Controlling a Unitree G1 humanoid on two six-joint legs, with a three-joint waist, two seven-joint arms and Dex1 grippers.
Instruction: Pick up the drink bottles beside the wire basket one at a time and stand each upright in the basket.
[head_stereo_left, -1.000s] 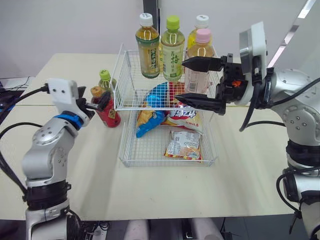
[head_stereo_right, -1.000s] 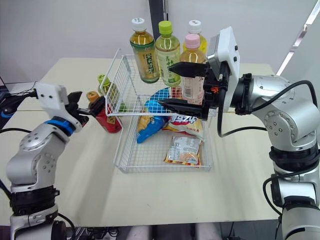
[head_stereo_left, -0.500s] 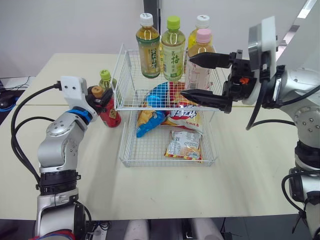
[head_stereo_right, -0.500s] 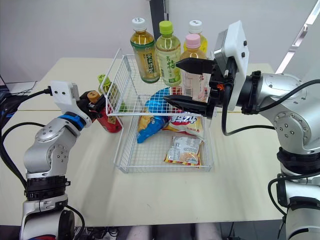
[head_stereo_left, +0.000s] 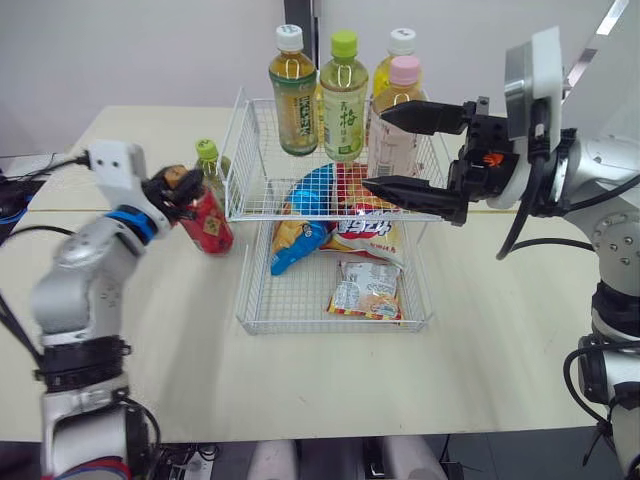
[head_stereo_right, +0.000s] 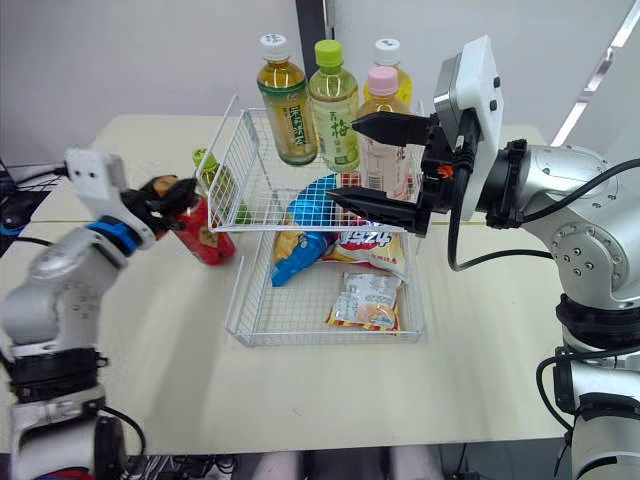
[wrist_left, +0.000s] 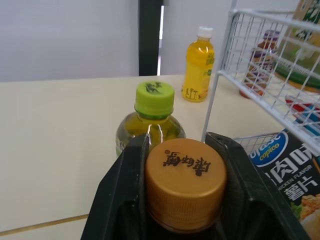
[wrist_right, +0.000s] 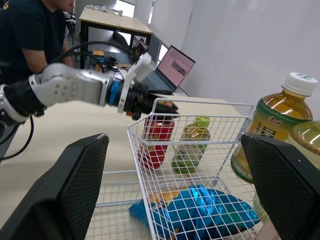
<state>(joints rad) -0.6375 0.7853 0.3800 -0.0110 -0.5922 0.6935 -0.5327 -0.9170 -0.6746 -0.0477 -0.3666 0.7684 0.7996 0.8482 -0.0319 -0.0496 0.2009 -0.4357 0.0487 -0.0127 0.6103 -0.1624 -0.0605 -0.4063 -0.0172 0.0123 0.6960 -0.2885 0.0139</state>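
Observation:
A red drink bottle (head_stereo_left: 207, 222) with a brown cap (wrist_left: 185, 182) leans beside the wire basket (head_stereo_left: 251, 160), its top tipped toward my left arm. My left gripper (head_stereo_left: 176, 189) is shut on its cap, a finger on each side. A small green-capped bottle (head_stereo_left: 209, 162) stands right behind it, against the basket's left wall. Several tall bottles stand upright at the basket's upper shelf, among them a pink-capped one (head_stereo_left: 398, 120). My right gripper (head_stereo_left: 376, 146) hangs open in front of that bottle, holding nothing.
The basket's lower tray (head_stereo_left: 258, 320) holds a blue snack bag (head_stereo_left: 310, 200), a red bag (head_stereo_left: 365, 230) and a small packet (head_stereo_left: 365, 290). A yellow bottle (wrist_left: 199, 65) stands on the table past the basket. A person (wrist_right: 30, 35) and a laptop (wrist_right: 172, 65) are beyond the table's left end.
My left gripper went from open beside the red bottle to shut on its cap, then pulled back to the left, tipping the bottle. My right gripper rose slightly and stayed open.

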